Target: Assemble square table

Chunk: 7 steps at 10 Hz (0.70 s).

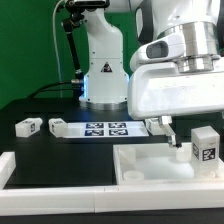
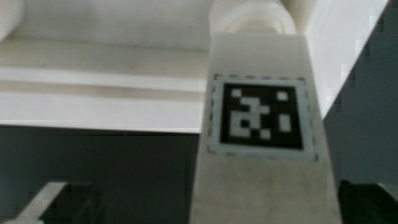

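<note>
Legs lie in a few spots on the dark table (image 1: 60,148). In the exterior view, the left leg (image 1: 27,126) and the next leg (image 1: 57,126) sit near each other at the exterior view's left. The next leg is just beside the marker board (image 1: 105,128). The white slab (image 1: 145,170) lies flat near the front with its rim up. A long white rail (image 1: 60,197) runs along the front, just beside the slab. The right leg (image 1: 205,146) stands up at the exterior view's right, on the slab or just behind it; I cannot tell which. The gripper (image 1: 172,146) hangs low over the far edge of the slab, at the right leg, and it points down. Its tips are above the slab and do not touch it. The white robot base (image 1: 105,65) stands at the back. In the wrist view, a tall leg (image 2: 263,115) with a black-and-white tag fills the middle, very close to the camera. Dark fingers (image 2: 54,203) show on both sides of it. One finger is well apart from the tall leg, so the fingers are spread wide and hold nothing. The tall leg is the right leg.
</note>
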Each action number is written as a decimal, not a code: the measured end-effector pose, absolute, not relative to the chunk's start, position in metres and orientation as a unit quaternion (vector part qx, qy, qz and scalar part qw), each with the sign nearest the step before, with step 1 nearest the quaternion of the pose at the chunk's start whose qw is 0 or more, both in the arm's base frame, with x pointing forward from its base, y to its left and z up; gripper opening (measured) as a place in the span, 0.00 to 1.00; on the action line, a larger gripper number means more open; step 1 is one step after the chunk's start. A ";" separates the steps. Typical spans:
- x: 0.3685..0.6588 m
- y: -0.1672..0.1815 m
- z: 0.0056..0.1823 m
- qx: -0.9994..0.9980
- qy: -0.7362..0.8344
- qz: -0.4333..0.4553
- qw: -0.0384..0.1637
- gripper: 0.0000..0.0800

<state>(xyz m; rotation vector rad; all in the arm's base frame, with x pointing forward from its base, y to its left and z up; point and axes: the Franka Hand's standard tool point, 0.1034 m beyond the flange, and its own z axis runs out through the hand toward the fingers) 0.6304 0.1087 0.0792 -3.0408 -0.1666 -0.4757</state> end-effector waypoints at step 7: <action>0.628 0.116 0.078 -0.998 -0.047 -0.014 0.038 0.81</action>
